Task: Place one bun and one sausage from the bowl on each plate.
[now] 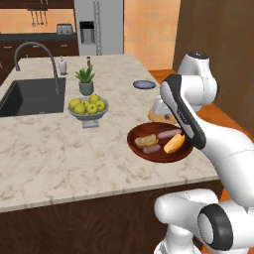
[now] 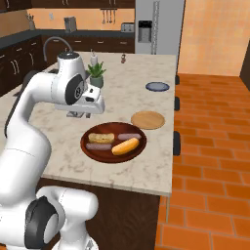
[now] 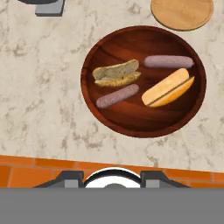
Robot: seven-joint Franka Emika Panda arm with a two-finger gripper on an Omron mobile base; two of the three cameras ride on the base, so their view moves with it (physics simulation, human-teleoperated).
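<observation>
The dark wooden bowl (image 3: 94, 107) sits near the counter's front edge and holds everything. In it lie a toasted brown bun (image 3: 116, 73), a yellow-orange bun (image 3: 167, 88) and two pinkish sausages (image 3: 168, 61) (image 3: 117, 96). Just beyond the bowl lies the tan-orange plate (image 2: 148, 119), bare. The dark blue-grey plate (image 2: 157, 86) lies farther back, also bare. My gripper (image 2: 78, 115) hangs above the counter by the bowl's (image 2: 88, 146) near side, looking down on it. It is open, with nothing in it.
A grey pedestal bowl of yellow-green fruit (image 1: 88, 110) stands left of the wooden bowl (image 1: 149, 155), with a potted plant (image 1: 86, 80) behind it. The sink (image 1: 30, 96) and faucet are at the far left. Right of the counter's edge is the brick floor (image 2: 210, 146).
</observation>
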